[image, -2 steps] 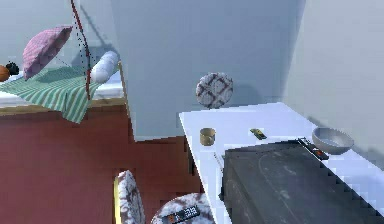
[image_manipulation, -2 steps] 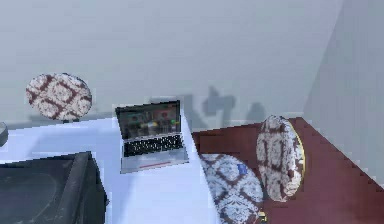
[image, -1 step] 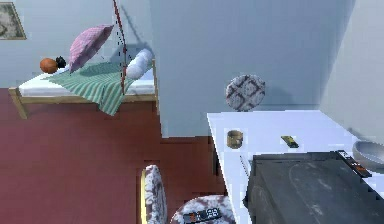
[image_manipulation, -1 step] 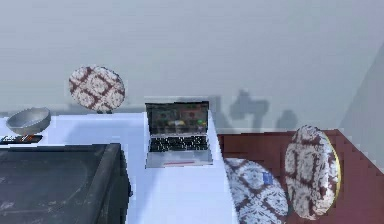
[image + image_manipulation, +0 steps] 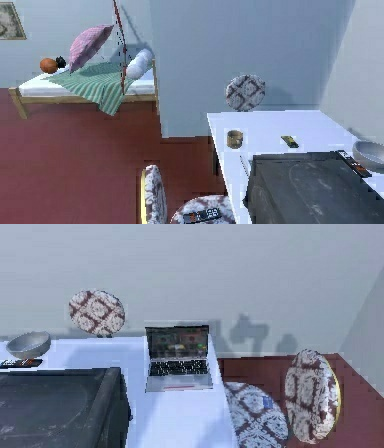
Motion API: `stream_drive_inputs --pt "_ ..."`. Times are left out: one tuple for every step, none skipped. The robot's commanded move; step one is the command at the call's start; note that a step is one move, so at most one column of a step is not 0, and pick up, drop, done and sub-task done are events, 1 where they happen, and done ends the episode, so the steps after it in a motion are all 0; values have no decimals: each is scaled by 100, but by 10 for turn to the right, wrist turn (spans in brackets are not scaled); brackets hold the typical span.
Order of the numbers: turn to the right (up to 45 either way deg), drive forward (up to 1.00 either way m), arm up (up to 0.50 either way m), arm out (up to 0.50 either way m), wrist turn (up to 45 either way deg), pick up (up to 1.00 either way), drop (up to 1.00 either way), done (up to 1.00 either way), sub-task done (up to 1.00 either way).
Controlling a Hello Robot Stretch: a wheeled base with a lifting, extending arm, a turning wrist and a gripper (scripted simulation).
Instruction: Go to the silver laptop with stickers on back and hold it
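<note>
Arm side view, open laptop on white table

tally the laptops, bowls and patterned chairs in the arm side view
laptop: 1
bowl: 1
patterned chairs: 2
total: 4

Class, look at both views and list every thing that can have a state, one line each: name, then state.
Silver laptop on the white table: lid open, screen lit.
Grey round bowl: upright on the table.
Small tan cup: upright.
Green striped blanket: draped over the wooden bed's edge.
Round patterned chair: upright beside the table.
</note>
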Motion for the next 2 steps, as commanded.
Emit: stream_drive_inputs --pt "0 0 22 0 0 0 0 0 0" --pt "0 0 0 42 0 0 0 0 0"
